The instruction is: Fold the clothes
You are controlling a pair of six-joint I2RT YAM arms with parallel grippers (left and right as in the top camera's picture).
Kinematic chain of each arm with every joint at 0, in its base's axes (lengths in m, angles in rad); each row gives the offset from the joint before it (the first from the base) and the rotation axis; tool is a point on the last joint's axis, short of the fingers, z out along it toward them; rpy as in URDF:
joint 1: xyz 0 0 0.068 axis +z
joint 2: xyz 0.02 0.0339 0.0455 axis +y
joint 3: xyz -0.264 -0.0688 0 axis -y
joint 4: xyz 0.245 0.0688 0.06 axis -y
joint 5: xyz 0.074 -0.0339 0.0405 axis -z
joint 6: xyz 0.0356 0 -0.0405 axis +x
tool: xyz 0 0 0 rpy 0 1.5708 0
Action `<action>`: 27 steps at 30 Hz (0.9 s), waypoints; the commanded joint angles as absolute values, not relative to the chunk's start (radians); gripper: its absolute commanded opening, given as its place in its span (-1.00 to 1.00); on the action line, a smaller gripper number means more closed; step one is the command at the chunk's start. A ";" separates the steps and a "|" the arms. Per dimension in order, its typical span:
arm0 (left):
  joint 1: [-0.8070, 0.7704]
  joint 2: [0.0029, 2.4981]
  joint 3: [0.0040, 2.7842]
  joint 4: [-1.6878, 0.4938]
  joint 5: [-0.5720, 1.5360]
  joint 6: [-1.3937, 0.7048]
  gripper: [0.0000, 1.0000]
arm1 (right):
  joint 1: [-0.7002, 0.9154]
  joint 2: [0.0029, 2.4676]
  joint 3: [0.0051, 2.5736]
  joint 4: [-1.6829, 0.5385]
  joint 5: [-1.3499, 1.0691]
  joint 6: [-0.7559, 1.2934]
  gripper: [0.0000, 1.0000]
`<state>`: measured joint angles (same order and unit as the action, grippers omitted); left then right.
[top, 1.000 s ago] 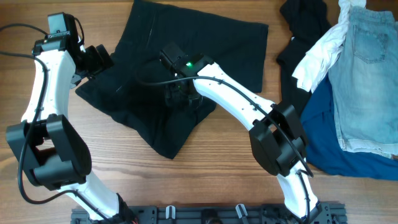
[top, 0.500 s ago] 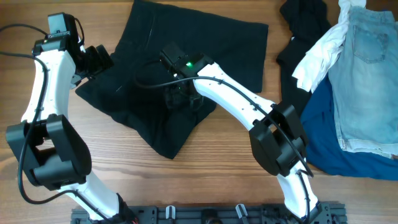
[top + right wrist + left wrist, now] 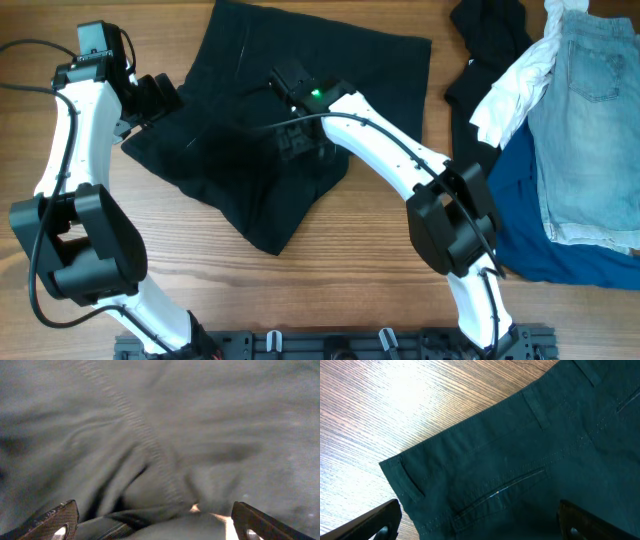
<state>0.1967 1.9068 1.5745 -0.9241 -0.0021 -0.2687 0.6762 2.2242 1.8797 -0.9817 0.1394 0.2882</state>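
Wood table [image 3: 340, 290] held the shorts [image 3: 350, 75] slanting lower-left to upper-right, waistband corner [image 3: 390, 467] left; left claw [image 3: 480, 522] spread, right claw [image 3: 152, 522] spread.

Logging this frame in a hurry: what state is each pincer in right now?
Left pincer: open, empty, over the waistband of the black shorts.
Right pincer: open, low over bunched fabric of the same shorts.

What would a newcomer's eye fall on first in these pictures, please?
The black shorts spread across the middle of the table, with the right end effector open and low over their centre. Next, the left end effector open by their waistband corner, and the denim shorts over a blue cloth at the right.
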 commanded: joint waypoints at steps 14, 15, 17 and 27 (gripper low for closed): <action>0.199 1.919 1.570 -0.926 0.010 -0.278 1.00 | 0.640 2.108 1.902 -1.357 0.213 0.492 -0.92; 0.199 1.919 1.570 -0.926 0.010 -0.278 1.00 | 0.628 2.093 1.902 -1.396 0.213 0.498 -0.92; 0.199 1.919 1.570 -0.926 0.010 -0.278 1.00 | 0.604 2.087 1.900 -1.474 0.213 0.498 -0.91; 0.199 1.919 1.570 -0.936 0.010 -0.277 1.00 | 0.580 2.087 1.615 -1.478 0.112 0.539 0.16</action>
